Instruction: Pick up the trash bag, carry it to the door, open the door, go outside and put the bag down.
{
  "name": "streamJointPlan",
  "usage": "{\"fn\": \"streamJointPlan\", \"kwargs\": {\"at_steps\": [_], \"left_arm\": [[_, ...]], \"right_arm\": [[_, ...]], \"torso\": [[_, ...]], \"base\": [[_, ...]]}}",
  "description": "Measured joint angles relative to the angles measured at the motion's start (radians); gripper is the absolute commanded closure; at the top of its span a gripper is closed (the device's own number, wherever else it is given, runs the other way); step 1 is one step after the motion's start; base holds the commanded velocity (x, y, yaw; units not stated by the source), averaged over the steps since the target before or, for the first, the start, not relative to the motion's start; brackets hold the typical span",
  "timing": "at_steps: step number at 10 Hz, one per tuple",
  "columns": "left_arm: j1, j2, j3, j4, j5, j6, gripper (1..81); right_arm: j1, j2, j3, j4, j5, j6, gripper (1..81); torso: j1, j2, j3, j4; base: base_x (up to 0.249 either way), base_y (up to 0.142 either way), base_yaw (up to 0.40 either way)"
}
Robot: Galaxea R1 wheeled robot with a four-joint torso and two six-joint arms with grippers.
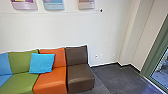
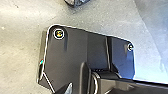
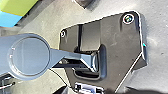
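At the right edge of the head view stands a green frame (image 1: 153, 56) with glass beside it; whether it belongs to the door or to a window I cannot tell. A small dark object (image 2: 76, 2) lies beyond the robot's plate in the left wrist view. The right wrist view has a dark shape (image 3: 85, 3) past the plate's edge. I cannot tell whether either one is the trash bag.
A row of joined seats holds a green seat (image 1: 18, 83), an orange seat (image 1: 51, 81) with a blue cushion (image 1: 42, 63), and a brown seat (image 1: 80, 76). Behind them is a white wall (image 1: 62, 30). Dark floor (image 1: 117, 77) stretches toward the green frame.
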Motion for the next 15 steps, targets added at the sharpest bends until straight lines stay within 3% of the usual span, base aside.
{"fn": "streamJointPlan", "kwargs": {"at_steps": [5, 9, 13, 15], "left_arm": [[-0.104, -0.010, -0.052, -0.059, 0.110, 0.000, 1.0], [-0.163, -0.014, -0.059, -0.082, 0.154, 0.000, 1.0], [-0.182, -0.007, -0.061, -0.094, 0.168, -0.001, 1.0], [-0.216, -0.003, -0.060, -0.101, 0.204, -0.001, 1.0]], "right_arm": [[0.047, -0.112, 0.129, 0.015, -0.010, 0.005, 1.0], [0.151, -0.218, 0.211, 0.052, -0.022, 0.006, 1.0], [0.249, -0.185, 0.215, 0.082, -0.096, 0.006, 1.0], [0.292, -0.188, 0.215, 0.103, -0.156, 0.007, 1.0]], "torso": [[0.107, -0.166, -0.103, 0.000], [0.193, -0.302, -0.113, 0.000], [0.281, -0.440, -0.113, 0.000], [0.324, -0.507, -0.114, 0.000]], "base": [[0.000, 0.000, 0.000], [0.000, 0.000, 0.000], [0.000, 0.000, 0.000], [0.000, 0.000, 0.000]]}}
